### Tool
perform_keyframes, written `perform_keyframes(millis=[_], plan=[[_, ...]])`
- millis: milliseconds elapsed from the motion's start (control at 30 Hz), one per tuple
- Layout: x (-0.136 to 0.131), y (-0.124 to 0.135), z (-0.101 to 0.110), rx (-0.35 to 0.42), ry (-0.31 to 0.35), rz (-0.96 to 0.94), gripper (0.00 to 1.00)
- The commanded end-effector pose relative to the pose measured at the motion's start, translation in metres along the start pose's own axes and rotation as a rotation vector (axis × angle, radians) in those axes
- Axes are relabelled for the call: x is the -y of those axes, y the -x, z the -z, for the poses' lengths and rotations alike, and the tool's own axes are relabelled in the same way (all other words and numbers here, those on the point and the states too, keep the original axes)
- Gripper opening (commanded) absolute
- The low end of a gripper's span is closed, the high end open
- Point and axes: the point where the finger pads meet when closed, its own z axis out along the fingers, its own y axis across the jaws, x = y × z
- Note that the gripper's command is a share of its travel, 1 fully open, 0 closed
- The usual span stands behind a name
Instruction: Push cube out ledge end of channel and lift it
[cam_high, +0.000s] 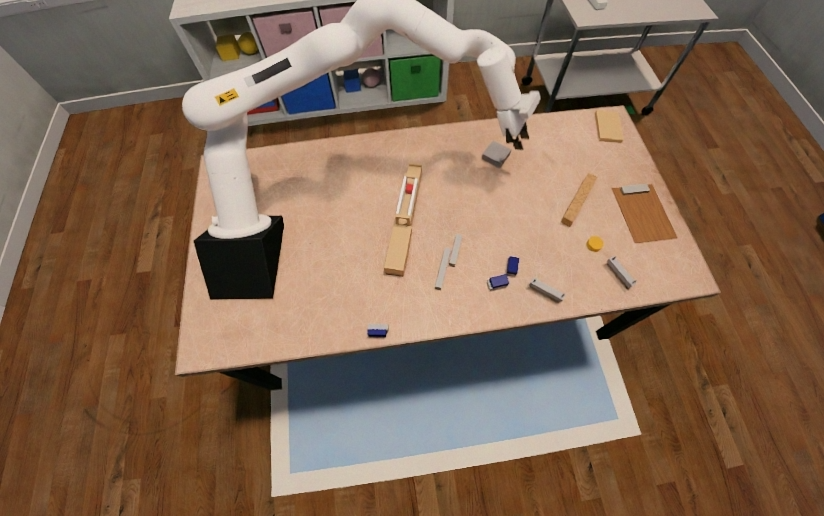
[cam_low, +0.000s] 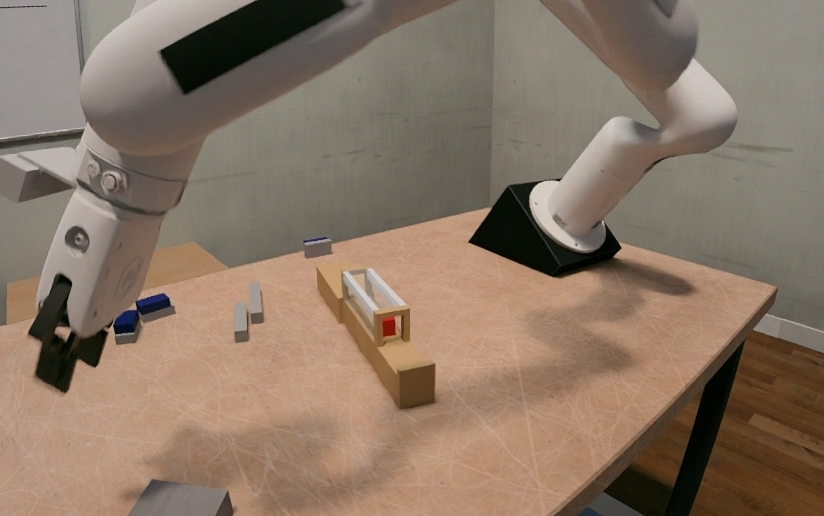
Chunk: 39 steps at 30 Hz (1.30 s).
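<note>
A red cube [cam_high: 409,187] sits inside the glass-walled channel [cam_high: 401,205] at mid-table, close to the framed opening at the end farther from the long tan ledge, as the exterior view shows through that frame. The white arm reaches across the table [cam_high: 316,303] to its far side, where the gripper [cam_high: 515,141] hangs above the surface just beside a tilted grey block [cam_high: 496,153], not touching it. Its 2 dark fingers [cam_low: 49,316] stand roughly half drawn together, with nothing between them. The gripper is well apart from the channel. 2 grey bars [cam_high: 448,260] and 2 blue-topped blocks [cam_high: 504,273] lie scattered nearer the table's front edge.
</note>
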Motion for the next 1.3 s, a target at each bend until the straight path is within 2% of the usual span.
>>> perform_keyframes(millis=[0, 233, 300, 333, 433, 467, 600, 633, 767, 800, 867, 900, 1067, 1267], plan=[[-0.068, -0.013, -0.003, 0.074, 0.097, -0.25, 0.0], [-0.167, -0.024, -0.008, 0.174, 0.214, -0.594, 0.0], [-0.167, -0.024, -0.008, 0.174, 0.214, -0.594, 0.0], [-0.208, -0.027, -0.009, 0.182, 0.224, -0.618, 0.0], [-0.239, -0.029, -0.009, 0.182, 0.224, -0.618, 0.0], [-0.255, -0.024, -0.006, 0.237, 0.28, -0.814, 0.0], [-0.308, -0.024, -0.004, 0.237, 0.28, -0.814, 0.0], [-0.319, -0.019, -0.001, 0.278, 0.316, -0.955, 0.0], [-0.374, -0.012, 0.003, 0.286, 0.324, -0.984, 0.0], [-0.387, -0.007, 0.006, 0.325, 0.355, -1.113, 0.0], [-0.387, -0.007, 0.006, 0.325, 0.355, -1.113, 0.0], [-0.425, 0.004, 0.013, 0.35, 0.374, -1.194, 0.0], [-0.468, 0.018, 0.021, 0.364, 0.384, -1.235, 0.0], [-0.468, 0.018, 0.021, 0.364, 0.384, -1.235, 0.0]])
